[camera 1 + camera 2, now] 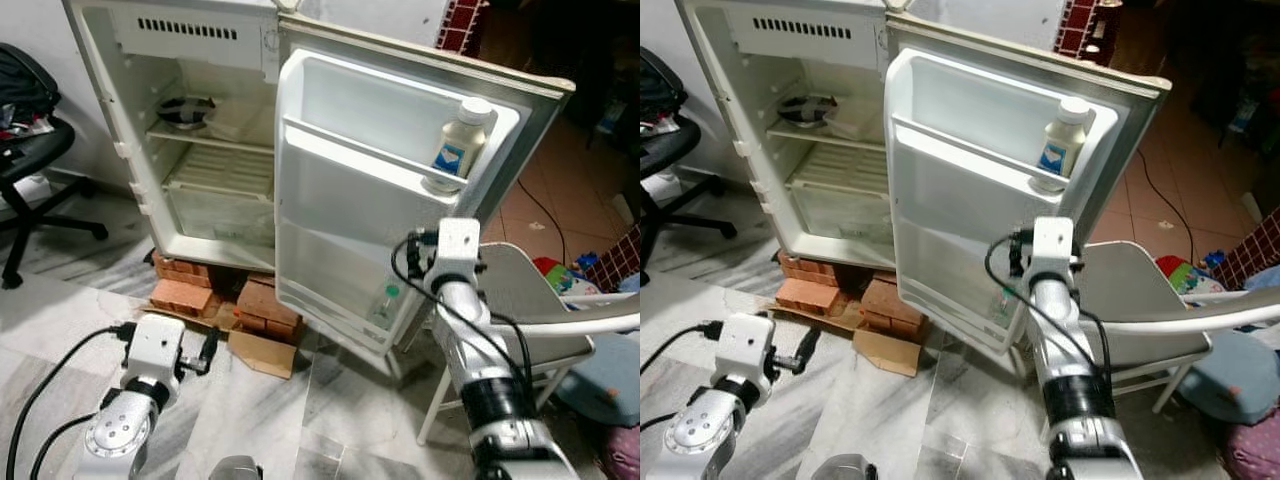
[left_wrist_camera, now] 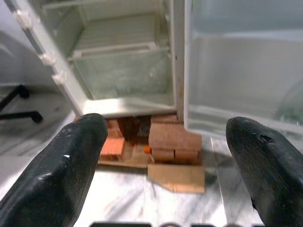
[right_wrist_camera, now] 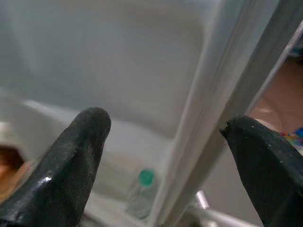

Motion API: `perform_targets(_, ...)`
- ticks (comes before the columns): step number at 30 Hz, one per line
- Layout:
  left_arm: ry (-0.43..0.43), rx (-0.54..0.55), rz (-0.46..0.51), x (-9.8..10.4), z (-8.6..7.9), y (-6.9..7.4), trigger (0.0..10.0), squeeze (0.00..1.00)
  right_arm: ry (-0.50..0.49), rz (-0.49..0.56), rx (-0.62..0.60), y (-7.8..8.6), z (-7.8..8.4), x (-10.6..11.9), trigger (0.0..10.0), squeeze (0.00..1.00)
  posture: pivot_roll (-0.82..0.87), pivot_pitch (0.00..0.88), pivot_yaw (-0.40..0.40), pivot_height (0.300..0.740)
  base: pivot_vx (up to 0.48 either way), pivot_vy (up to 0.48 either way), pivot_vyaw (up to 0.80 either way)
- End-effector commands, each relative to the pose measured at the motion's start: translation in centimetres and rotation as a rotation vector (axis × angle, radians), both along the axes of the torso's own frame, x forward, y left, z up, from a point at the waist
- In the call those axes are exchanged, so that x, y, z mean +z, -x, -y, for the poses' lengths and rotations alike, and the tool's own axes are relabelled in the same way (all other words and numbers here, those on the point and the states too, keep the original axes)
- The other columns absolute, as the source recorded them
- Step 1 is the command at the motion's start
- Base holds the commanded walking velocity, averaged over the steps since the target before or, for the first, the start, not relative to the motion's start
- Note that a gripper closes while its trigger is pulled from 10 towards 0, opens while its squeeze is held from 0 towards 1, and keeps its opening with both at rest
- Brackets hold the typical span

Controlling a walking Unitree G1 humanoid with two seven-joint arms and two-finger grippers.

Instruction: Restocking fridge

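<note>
Fridge (image 1: 215, 150) open on bricks (image 1: 190, 290) on marble floor (image 1: 70, 310); white bottle (image 1: 458, 140) at door shelf's outer end. Right gripper (image 3: 163, 156) fingers wide, straddling door (image 1: 380, 190) edge. Left gripper (image 2: 165, 156) wide, low, facing bricks. Office chair (image 1: 30, 170) left, folding chair (image 1: 520, 300) right.

Marble floor (image 1: 330, 400), office chair (image 1: 25, 150), folding chair (image 1: 520, 300)

L claw (image 2: 161, 156) low, fingers apart; R claw (image 3: 165, 156) raised, fingers spread.

Red bricks (image 1: 185, 293), flattened cardboard (image 1: 262, 353), black office chair (image 1: 30, 160), grey folding chair (image 1: 525, 300)
</note>
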State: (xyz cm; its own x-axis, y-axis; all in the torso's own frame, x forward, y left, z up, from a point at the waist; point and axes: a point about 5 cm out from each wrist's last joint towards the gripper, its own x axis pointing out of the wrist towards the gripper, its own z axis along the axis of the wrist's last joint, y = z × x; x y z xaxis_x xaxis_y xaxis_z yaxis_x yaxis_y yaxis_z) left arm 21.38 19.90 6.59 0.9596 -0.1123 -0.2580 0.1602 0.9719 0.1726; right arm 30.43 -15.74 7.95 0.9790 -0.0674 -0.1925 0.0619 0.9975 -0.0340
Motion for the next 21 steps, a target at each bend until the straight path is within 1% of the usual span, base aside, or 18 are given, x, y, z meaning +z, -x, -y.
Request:
perform_targets(1,0.001,-0.015,0.013,0.4,0.2,-0.4,10.0,0.0,-0.014,0.055,0.07,0.3,-0.8,1.1,10.0,0.0,0.18,0.015,-0.062,0.74,0.0,-0.45,0.0)
perform_targets(3,0.0,-0.015,0.026,0.7,0.3,-0.8,10.0,0.0,-0.057,0.086,0.133,0.9,-1.6,1.4,10.0,0.0,0.18,0.012,-0.059,0.74,0.0,-0.454,0.0)
perform_targets(4,0.0,-0.015,0.026,0.7,0.3,-0.8,10.0,0.0,-0.057,0.086,0.133,0.9,-1.6,1.4,10.0,0.0,0.18,0.012,-0.059,0.74,0.0,-0.454,0.0)
perform_targets(5,-0.008,-0.014,0.042,1.1,0.1,-1.0,10.0,0.0,-0.067,0.142,0.19,1.0,-2.4,2.2,10.0,0.0,0.18,0.019,-0.056,0.74,0.0,-0.454,0.0)
perform_targets(8,-0.013,-0.01,0.059,1.6,-0.1,-1.3,10.0,0.0,-0.077,0.216,0.257,1.0,-3.2,3.7,10.0,0.0,0.18,0.023,-0.051,0.74,0.0,-0.456,0.0)
perform_targets(11,-0.018,-0.017,0.07,1.9,-0.1,-1.3,10.0,0.0,-0.084,0.249,0.273,0.8,-3.4,4.5,10.0,0.0,0.17,0.027,-0.052,0.74,0.0,-0.458,0.0)
perform_targets(14,-0.017,-0.016,0.073,1.9,0.0,-1.4,10.0,0.0,-0.079,0.26,0.281,0.8,-3.4,4.8,10.0,0.0,0.17,0.024,-0.057,0.74,0.0,-0.458,0.0)
perform_targets(17,-0.014,-0.004,0.074,1.7,0.0,-1.8,10.0,0.0,-0.095,0.284,0.307,0.8,-3.4,5.4,10.0,0.0,0.16,0.015,-0.061,0.74,0.0,-0.425,0.0)
perform_targets(18,-0.012,-0.003,0.075,1.7,0.1,-1.9,10.0,0.0,-0.098,0.291,0.307,0.7,-3.4,5.6,10.0,0.0,0.16,0.014,-0.062,0.74,0.0,-0.405,0.0)
perform_targets(19,-0.011,-0.003,0.076,1.7,0.2,-2.0,10.0,0.0,-0.12,0.295,0.299,0.5,-3.3,5.8,10.0,0.0,0.16,0.011,-0.062,0.74,0.0,-0.405,0.0)
perform_targets(21,-0.009,-0.002,0.074,1.6,0.3,-2.0,10.0,0.0,-0.124,0.296,0.291,0.3,-3.2,5.8,10.0,0.0,0.16,0.006,-0.064,0.74,0.0,-0.33,0.0)
